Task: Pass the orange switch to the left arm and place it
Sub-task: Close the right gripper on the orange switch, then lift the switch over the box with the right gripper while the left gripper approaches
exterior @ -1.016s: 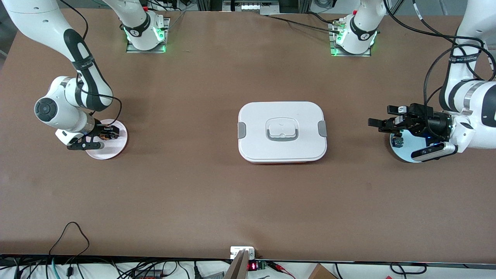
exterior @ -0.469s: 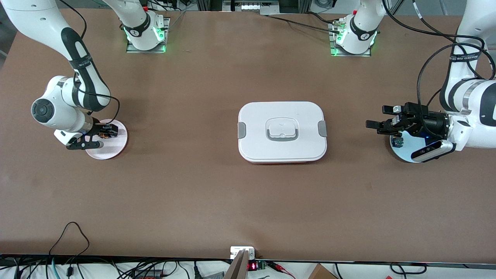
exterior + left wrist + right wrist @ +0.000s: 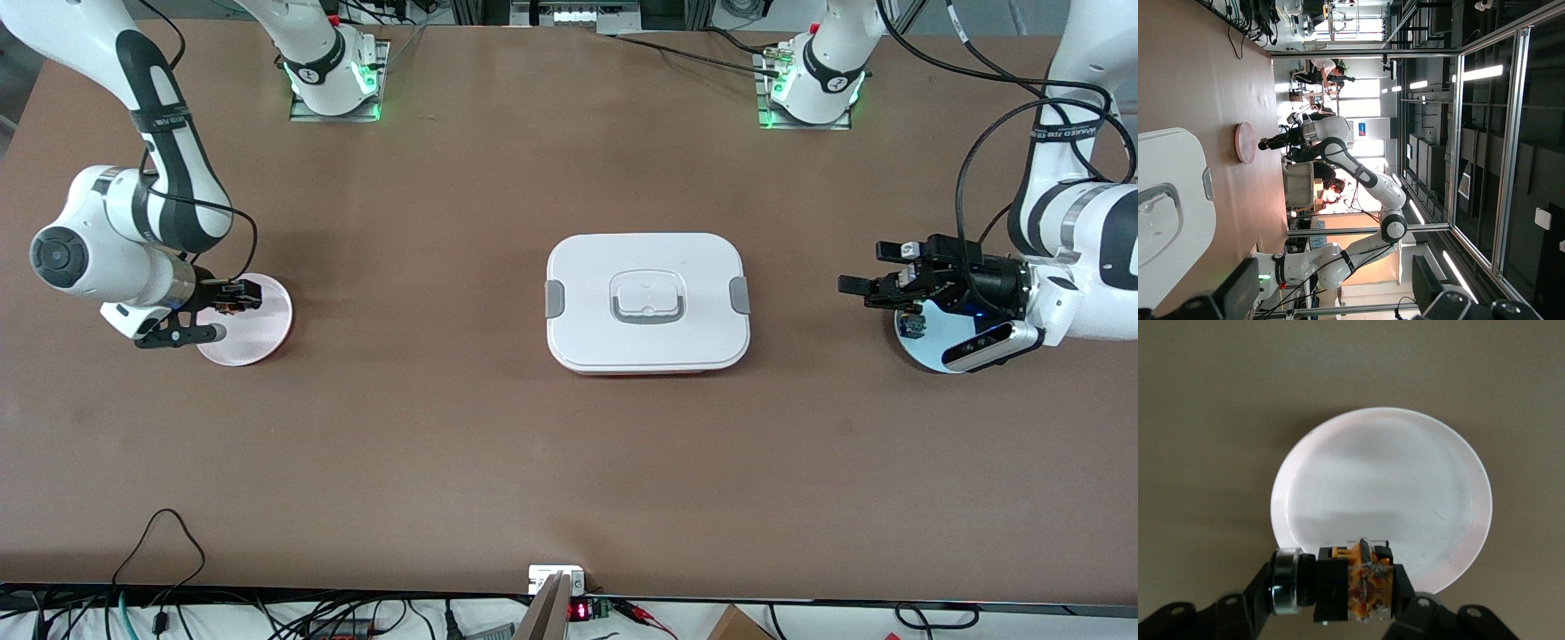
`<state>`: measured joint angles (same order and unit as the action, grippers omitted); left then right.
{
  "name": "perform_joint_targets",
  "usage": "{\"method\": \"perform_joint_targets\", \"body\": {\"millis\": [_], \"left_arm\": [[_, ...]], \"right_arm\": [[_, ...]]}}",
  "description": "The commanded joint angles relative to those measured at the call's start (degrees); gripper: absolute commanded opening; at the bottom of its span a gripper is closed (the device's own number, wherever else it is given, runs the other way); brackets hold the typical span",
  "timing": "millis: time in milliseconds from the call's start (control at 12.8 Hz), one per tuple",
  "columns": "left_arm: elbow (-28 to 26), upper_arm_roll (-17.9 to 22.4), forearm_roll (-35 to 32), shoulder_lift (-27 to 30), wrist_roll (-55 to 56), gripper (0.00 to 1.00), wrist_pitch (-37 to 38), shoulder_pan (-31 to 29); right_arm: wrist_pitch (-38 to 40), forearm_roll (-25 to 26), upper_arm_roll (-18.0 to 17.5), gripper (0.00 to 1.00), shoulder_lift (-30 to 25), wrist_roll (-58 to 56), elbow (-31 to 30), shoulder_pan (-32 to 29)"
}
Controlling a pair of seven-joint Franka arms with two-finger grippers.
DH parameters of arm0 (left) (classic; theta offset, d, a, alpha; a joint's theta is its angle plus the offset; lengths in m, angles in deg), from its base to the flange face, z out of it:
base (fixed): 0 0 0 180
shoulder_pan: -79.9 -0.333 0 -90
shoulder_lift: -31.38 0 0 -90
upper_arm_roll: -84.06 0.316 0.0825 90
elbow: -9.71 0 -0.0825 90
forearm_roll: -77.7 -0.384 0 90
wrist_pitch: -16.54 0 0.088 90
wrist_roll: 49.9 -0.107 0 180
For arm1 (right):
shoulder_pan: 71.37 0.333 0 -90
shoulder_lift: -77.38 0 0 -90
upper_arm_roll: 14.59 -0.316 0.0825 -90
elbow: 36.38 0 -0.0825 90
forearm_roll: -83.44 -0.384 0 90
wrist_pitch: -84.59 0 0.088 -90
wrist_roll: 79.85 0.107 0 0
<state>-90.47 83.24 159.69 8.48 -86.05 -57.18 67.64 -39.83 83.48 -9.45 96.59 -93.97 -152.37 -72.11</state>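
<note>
Brown tabletop [image 3: 462, 444] carries three items in a row: a pink plate [image 3: 258, 333] toward the right arm's end, the white box [image 3: 647, 300] in the middle, and a blue-tinted plate [image 3: 929, 333] toward the left arm's end.

Right gripper [image 3: 233, 297] is over the pink plate, fingers clamped on the orange switch [image 3: 233, 301]. In the right wrist view the switch [image 3: 1365, 585] sits crosswise between the two fingers, orange body on one side, dark cap with a metal ring on the other, lifted clear of the plate [image 3: 1381, 500] below (bare plate surface shows under it).

Left gripper [image 3: 876, 271] hangs in the air between the box and the blue-tinted plate, pointing toward the box, fingers spread wide with nothing between them. A small blue-and-green switch [image 3: 913, 325] rests on that plate, partly hidden under the wrist.

Box lid is closed, grey clips on both short sides, handle lying flat. Neither gripper touches the box
</note>
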Motion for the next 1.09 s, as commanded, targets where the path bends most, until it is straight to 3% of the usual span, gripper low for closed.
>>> {"method": "perform_joint_targets", "body": {"millis": [0, 235, 469, 782, 1016], "left_arm": [[-0.5, -0.1, -1.3, 1.0, -1.1, 1.0, 0.0, -0.1], [-0.5, -0.2, -1.3, 0.9, -1.1, 1.0, 0.0, -0.1], [-0.5, -0.2, -1.3, 0.9, -1.1, 1.0, 0.0, 0.0], [-0.4, -0.2, -1.3, 0.8, -1.2, 1.0, 0.0, 0.0], [-0.3, -0.4, -1.2, 0.9, -0.4, 1.0, -0.3, 0.6]], "right_arm": [[8.1, -1.2, -3.6, 0.0, -0.8, -1.0, 6.9, -0.5], [14.2, -8.4, -7.7, 0.0, -2.0, -1.1, 14.9, -0.4], [14.8, -8.5, -13.7, 0.0, -2.9, -1.3, 21.0, -0.2], [15.0, -9.3, -22.8, 0.0, -5.1, -4.3, 23.8, -0.2], [10.3, -23.2, -27.2, 0.0, -5.2, -17.8, 25.0, 0.6]]}}
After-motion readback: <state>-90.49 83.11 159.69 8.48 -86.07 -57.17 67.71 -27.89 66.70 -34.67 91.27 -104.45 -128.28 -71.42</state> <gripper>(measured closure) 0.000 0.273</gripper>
